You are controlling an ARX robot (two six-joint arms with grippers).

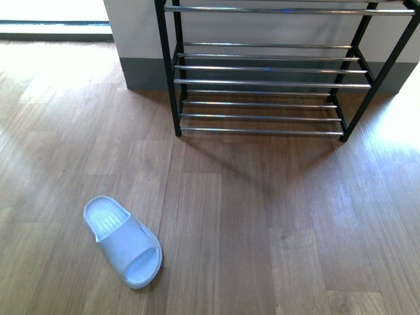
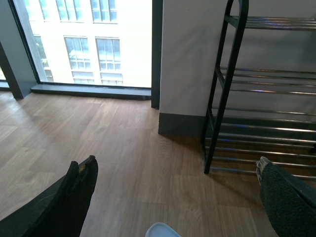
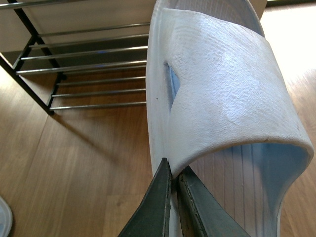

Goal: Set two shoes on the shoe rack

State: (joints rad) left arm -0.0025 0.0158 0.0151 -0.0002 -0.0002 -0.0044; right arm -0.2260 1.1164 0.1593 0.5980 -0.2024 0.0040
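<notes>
The shoes here are two white slide slippers, not sneakers. One slipper [image 1: 125,241] lies on the wood floor at the front left, and its tip shows in the left wrist view [image 2: 162,230]. My right gripper [image 3: 174,170] is shut on the side edge of the other slipper [image 3: 222,84] and holds it off the floor in front of the shoe rack [image 3: 89,64]. My left gripper [image 2: 176,161] is open and empty above the floor, with the lying slipper just below it. The rack [image 1: 262,82], with a black frame and chrome rods, stands empty against the wall. Neither gripper shows in the front view.
A grey-based white wall [image 1: 141,39] is behind the rack. A floor-level window [image 2: 89,44] is to the rack's left. Wood floor [image 1: 262,216] lies between the slipper and the rack. A white edge [image 3: 4,217] shows low in the right wrist view.
</notes>
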